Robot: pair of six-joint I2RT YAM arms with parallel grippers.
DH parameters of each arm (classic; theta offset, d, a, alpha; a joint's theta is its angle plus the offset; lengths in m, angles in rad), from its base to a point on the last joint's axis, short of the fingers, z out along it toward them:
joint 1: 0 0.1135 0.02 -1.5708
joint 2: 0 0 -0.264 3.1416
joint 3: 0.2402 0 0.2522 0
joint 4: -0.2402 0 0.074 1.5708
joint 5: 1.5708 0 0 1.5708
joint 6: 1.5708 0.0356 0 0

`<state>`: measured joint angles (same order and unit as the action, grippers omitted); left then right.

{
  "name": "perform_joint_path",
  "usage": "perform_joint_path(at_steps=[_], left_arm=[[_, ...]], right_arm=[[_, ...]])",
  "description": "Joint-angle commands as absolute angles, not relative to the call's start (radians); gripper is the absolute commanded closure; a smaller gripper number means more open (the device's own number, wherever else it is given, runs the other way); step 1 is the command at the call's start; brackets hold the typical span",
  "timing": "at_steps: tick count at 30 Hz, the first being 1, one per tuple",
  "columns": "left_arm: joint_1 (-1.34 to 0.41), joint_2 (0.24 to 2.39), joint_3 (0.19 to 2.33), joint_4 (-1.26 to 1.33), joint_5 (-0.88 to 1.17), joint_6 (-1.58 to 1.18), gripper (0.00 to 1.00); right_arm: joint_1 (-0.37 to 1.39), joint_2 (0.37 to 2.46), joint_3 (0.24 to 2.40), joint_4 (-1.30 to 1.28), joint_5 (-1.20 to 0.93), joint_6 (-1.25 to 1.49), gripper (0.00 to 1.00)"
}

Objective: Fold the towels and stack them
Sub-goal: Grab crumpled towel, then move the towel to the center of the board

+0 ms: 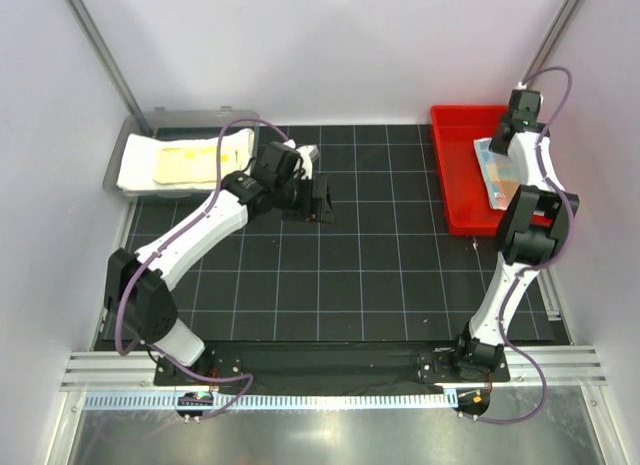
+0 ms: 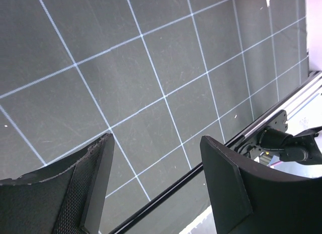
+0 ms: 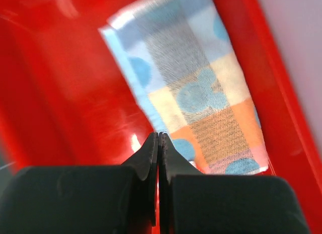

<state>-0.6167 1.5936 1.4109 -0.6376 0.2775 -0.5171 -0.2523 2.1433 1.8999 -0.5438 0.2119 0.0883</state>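
A light-blue towel with orange and pastel patches (image 1: 497,171) lies flat in the red tray (image 1: 452,175) at the back right. In the right wrist view this towel (image 3: 201,88) covers only part of the tray (image 3: 60,83). My right gripper (image 3: 159,137) is shut with nothing between its fingers, its tips just over the towel's near-left edge; it also shows in the top view (image 1: 503,143). A pale yellow patterned towel (image 1: 190,163) lies on a white towel (image 1: 135,170) in the grey bin at the back left. My left gripper (image 1: 312,205) is open and empty over the black mat (image 2: 157,141). No rust-brown towel is in view.
The grey bin (image 1: 125,135) stands off the mat's back-left corner. The black gridded mat (image 1: 330,285) covers the table between bin and tray. An aluminium rail (image 1: 330,370) runs along the near edge. White walls close in the sides and back.
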Motion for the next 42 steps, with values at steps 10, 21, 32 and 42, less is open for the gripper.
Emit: perform_joint_path(at_steps=[10, 21, 32, 42], left_arm=[[-0.614, 1.494, 1.359, -0.618, 0.294, -0.485, 0.27], [-0.614, 1.497, 1.350, -0.601, 0.301, -0.489, 0.27], [-0.612, 1.468, 1.365, -0.597, 0.252, -0.534, 0.27], [-0.525, 1.327, 1.358, -0.612, 0.258, -0.591, 0.25]], right_arm=[[-0.294, 2.282, 2.058, -0.486, 0.038, 0.074, 0.17], [-0.311, 2.543, 2.333, -0.517, 0.107, 0.074, 0.65], [-0.302, 2.039, 2.170, -0.360, -0.333, 0.309, 0.99], [-0.111, 1.481, 1.430, -0.042, -0.788, 0.680, 0.70]])
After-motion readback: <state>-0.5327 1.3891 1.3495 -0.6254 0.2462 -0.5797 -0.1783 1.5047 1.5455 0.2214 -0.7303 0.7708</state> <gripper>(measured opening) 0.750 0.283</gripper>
